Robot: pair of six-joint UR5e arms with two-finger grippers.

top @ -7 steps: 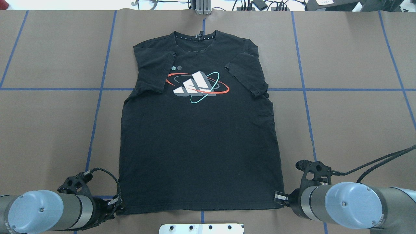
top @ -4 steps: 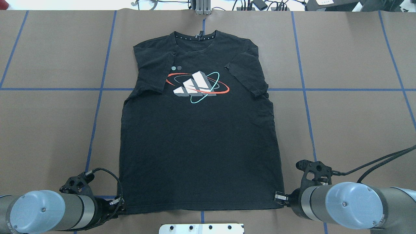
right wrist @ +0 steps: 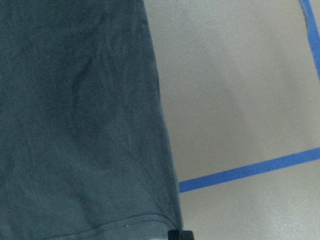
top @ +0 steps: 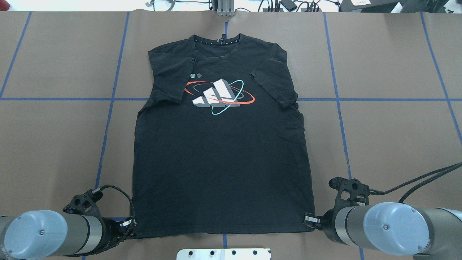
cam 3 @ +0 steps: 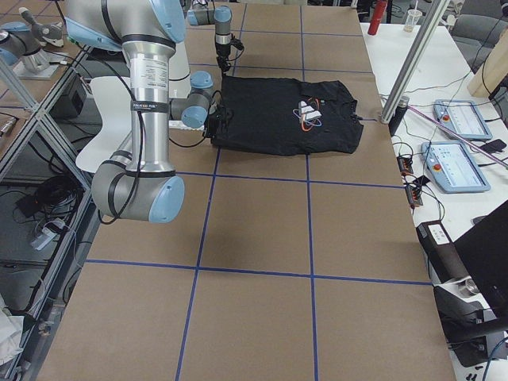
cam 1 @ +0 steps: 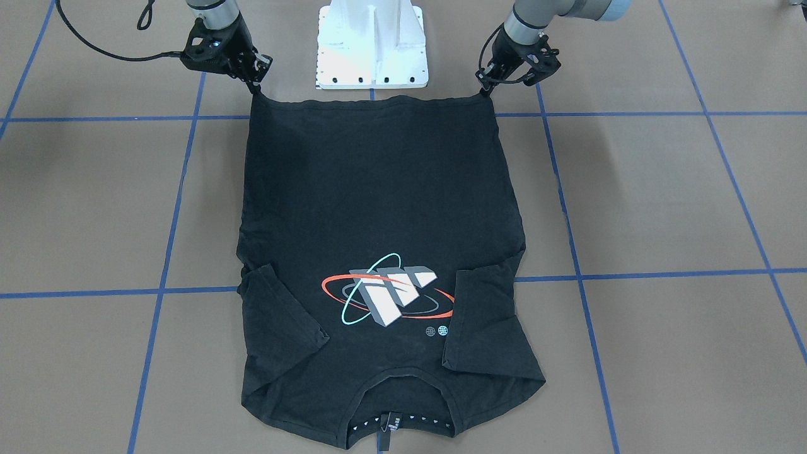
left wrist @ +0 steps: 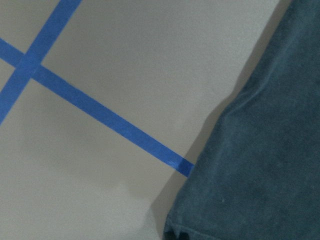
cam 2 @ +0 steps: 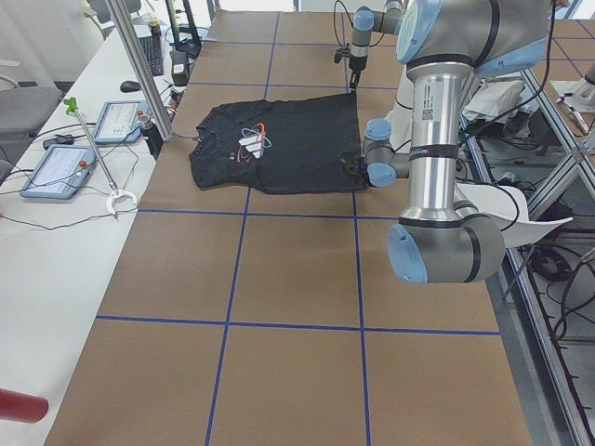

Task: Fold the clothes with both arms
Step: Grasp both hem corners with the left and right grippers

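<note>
Clamping T-shirt point(top: 220, 162) hem corners (one each) | left gripper point(cam 1: 485, 88), right gripper point(cam 1: 256, 84) | shirt flat between

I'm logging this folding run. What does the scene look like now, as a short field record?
garment: black T-shirt, flat, print up
sleeves: both folded inward over the chest
collar: far from the robot
left gripper: pinching one near hem corner
right gripper: pinching the other hem corner
surface: brown table with blue tape grid
</note>
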